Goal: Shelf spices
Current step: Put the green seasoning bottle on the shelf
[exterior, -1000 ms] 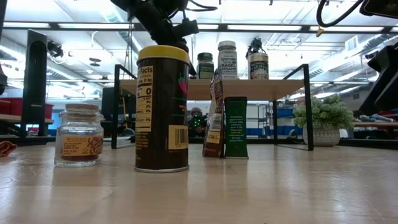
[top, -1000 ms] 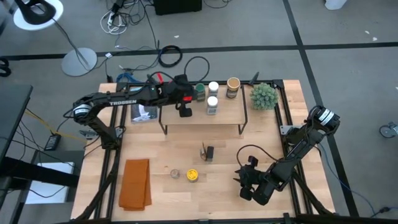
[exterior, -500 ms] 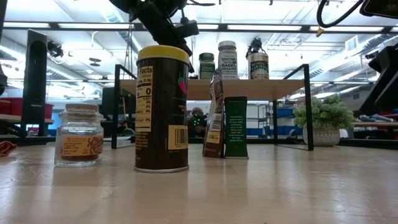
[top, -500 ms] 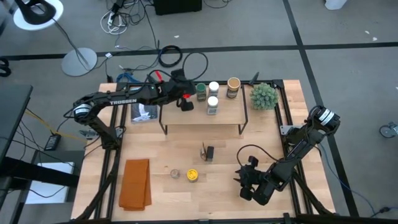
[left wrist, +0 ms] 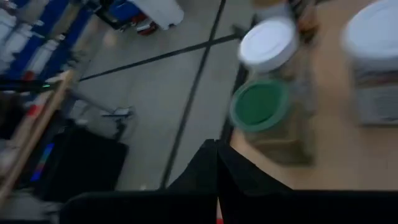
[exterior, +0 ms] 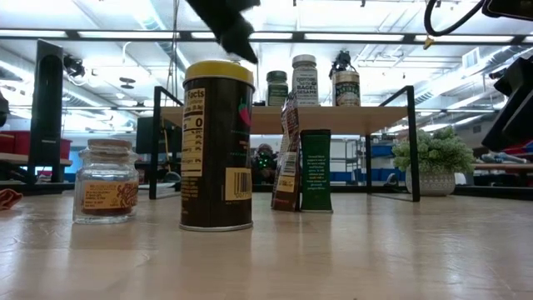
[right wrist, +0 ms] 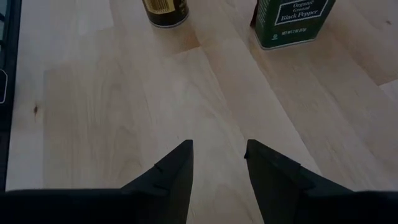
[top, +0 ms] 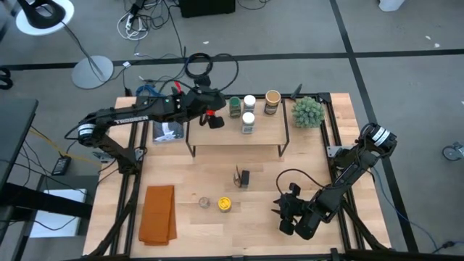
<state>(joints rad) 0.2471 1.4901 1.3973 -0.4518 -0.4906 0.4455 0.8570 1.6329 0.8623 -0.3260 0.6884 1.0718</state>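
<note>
- The shelf (top: 235, 136) stands at the back of the table (top: 188, 221); four jars sit on it: a green-lid jar (top: 234, 107), two white-lid jars (top: 248, 122), and a tan-lid jar (top: 272, 101).
- More spices wait on the table in front: a tall yellow-lid can (top: 225, 204), a small glass jar (top: 205, 203) just beside it, a green pepper tin (top: 245, 177) and a thin packet (top: 237, 176) touching it.
- The left gripper (top: 215, 120) is above the left end of the shelf, near the green-lid jar; its fingers are pressed together with nothing in them.
- The right gripper (right wrist: 217, 163) rests low over the front right of the table; its fingers are a little apart and hold nothing.
- The glass jar could break, so I think it needs a soft squeeze (not a hard pinch); the smooth can looks slippery and tall, so holding it round the middle seems best.
- The tin looks light and stiff; grab its flat sides.
- The packet looks floppy and may tip.
</note>
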